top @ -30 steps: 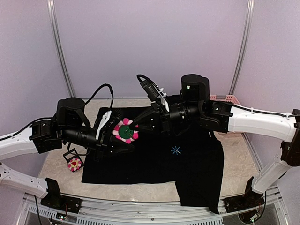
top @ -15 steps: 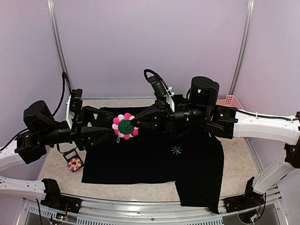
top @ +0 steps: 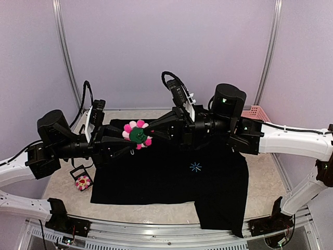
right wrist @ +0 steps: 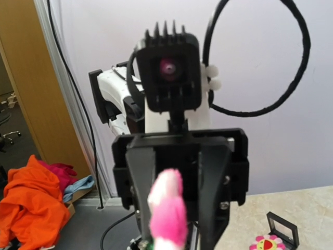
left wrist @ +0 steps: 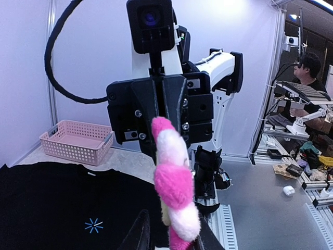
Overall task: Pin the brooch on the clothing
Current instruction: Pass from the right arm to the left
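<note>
The brooch (top: 138, 134), a plush flower with pink and white petals and a dark green back, hangs in the air above the clothing (top: 171, 182), a black T-shirt spread flat with a light-blue starburst mark (top: 195, 166). My right gripper (top: 151, 134) comes in from the right and is shut on the flower's edge; the left wrist view shows it head-on (left wrist: 165, 121) above the brooch (left wrist: 174, 187). My left gripper (top: 131, 144) reaches in from the left. Its fingers (left wrist: 140, 234) straddle the flower's lower edge, with a gap on one side.
A second flower brooch (top: 82, 182) lies beside a small black frame (top: 78, 171) on the table, left of the shirt. A pink basket (top: 252, 110) stands at the back right. A shirt sleeve hangs over the table's near edge.
The left gripper let go of the brooch, drew back to the left with its jaws wide, then returned with them narrowed around the flower. The right gripper carried the brooch slightly upward.
</note>
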You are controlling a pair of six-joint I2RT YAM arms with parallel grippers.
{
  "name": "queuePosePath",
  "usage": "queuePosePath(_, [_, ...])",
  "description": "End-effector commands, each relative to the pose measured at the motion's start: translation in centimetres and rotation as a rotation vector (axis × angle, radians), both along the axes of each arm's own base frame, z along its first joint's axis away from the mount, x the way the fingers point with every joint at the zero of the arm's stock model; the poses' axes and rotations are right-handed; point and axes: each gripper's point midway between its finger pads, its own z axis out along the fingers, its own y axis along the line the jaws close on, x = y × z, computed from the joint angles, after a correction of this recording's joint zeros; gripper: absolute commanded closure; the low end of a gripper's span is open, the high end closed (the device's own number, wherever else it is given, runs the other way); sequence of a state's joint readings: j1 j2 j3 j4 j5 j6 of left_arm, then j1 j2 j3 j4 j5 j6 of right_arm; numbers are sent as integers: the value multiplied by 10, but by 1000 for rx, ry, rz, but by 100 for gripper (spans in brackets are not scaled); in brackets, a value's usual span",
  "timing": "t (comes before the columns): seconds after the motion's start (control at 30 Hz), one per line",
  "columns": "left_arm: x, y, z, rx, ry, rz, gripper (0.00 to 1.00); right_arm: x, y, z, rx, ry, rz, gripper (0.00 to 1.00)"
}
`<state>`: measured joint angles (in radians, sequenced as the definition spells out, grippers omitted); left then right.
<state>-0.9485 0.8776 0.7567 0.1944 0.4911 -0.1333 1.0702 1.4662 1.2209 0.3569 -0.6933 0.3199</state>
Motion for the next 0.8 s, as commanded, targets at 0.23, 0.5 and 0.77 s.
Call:
queuePosePath(0.23, [-10, -3, 18, -38, -23, -61, 93, 0, 2, 3, 5, -23, -22, 100])
queuePosePath(0.5, [10, -1, 12, -24, 45, 60, 100, 31, -9, -2, -65, -5, -254, 83])
queuePosePath(0.77, [65, 23, 3, -14, 169, 407, 100, 94, -65, -22, -157, -90, -842, 74])
